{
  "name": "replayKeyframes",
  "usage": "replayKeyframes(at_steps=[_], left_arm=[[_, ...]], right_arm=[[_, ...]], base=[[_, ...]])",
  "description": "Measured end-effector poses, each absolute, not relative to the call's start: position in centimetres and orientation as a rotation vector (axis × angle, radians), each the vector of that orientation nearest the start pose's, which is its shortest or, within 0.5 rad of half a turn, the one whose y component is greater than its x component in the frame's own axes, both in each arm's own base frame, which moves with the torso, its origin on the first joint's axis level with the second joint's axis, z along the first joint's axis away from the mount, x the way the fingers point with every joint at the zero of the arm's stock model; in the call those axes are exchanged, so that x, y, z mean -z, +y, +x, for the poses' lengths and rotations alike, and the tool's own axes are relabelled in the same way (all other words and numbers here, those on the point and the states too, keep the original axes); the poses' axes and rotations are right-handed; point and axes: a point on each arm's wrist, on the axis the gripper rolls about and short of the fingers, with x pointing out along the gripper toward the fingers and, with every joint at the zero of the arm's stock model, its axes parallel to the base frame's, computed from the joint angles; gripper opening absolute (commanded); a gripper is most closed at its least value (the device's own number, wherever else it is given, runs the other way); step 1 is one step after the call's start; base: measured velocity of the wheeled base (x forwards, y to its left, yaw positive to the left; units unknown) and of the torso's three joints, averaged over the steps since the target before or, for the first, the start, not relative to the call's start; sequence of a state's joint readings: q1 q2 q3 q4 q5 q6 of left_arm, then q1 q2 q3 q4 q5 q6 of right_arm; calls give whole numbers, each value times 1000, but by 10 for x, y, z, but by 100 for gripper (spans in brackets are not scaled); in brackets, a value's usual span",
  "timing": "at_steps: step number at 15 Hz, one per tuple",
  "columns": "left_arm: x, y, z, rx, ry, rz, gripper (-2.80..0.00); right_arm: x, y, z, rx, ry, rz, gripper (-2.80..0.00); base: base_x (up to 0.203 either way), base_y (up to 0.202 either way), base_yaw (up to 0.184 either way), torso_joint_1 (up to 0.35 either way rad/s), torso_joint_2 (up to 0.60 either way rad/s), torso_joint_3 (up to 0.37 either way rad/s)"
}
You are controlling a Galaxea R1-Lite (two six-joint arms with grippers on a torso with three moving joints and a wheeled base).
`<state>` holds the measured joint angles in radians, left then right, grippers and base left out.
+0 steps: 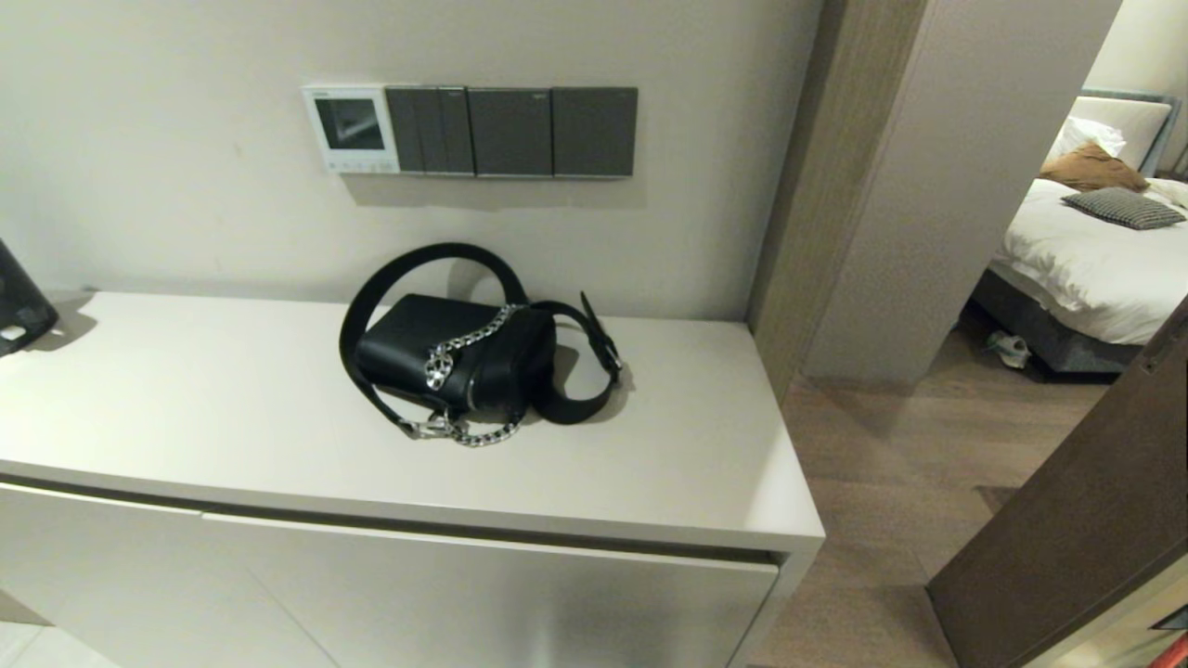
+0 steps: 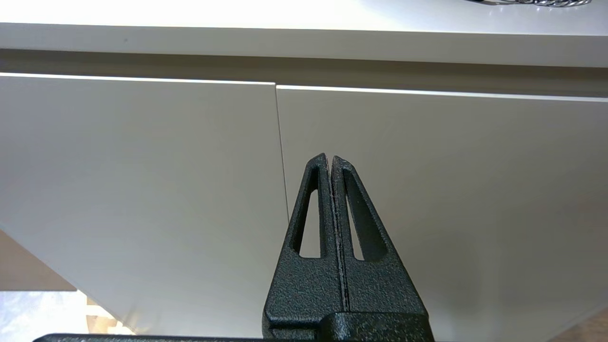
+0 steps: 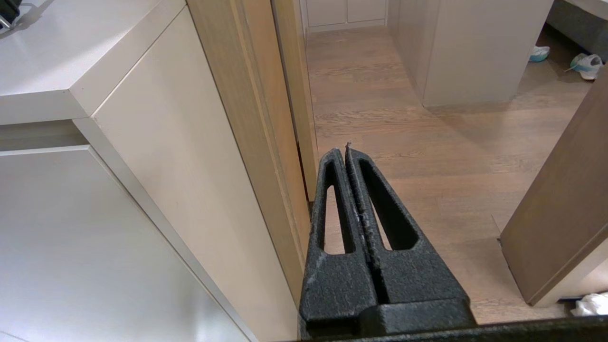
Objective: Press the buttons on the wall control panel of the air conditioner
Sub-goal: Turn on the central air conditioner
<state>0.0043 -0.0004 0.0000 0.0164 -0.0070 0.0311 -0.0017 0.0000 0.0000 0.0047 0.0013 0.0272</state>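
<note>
The air conditioner's wall control panel [image 1: 350,129] is a small white square with a dark screen, on the wall above the cabinet, left of three dark grey switch plates. Its buttons [image 1: 357,167] are a row of tiny pale keys along its lower edge. Neither arm shows in the head view. My left gripper [image 2: 330,157] is shut and empty, low in front of the cabinet doors. My right gripper [image 3: 343,149] is shut and empty, low beside the cabinet's right end, over the wooden floor.
A black handbag [image 1: 455,357] with a strap and silver chain lies on the white cabinet top [image 1: 186,399] below the panel. The dark grey switch plates [image 1: 510,131] adjoin the panel. A wooden door frame [image 1: 789,232] stands right; a dark object [image 1: 19,301] sits far left.
</note>
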Motion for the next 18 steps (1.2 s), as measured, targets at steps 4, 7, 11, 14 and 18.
replayKeyframes(at_steps=[4, 7, 11, 14, 18], left_arm=[[-74, 0, -23, 1, 15, 27, -280], [-74, 0, -23, 1, 15, 24, -280], [-74, 0, -23, 2, 15, 49, -280], [-75, 0, -23, 1, 8, 45, -280], [-105, 0, -33, 4, -84, 40, -280]], right_arm=[[-75, 0, -23, 0, 4, 27, -280], [-75, 0, -23, 0, 5, 27, -280], [-75, 0, -23, 0, 5, 27, -280], [-75, 0, -23, 0, 5, 27, -280], [-75, 0, -23, 0, 5, 27, -280]], base=[[0, 0, 0, 0, 0, 0], [0, 0, 0, 0, 0, 0], [0, 0, 0, 0, 0, 0], [0, 0, 0, 0, 0, 0], [0, 0, 0, 0, 0, 0]])
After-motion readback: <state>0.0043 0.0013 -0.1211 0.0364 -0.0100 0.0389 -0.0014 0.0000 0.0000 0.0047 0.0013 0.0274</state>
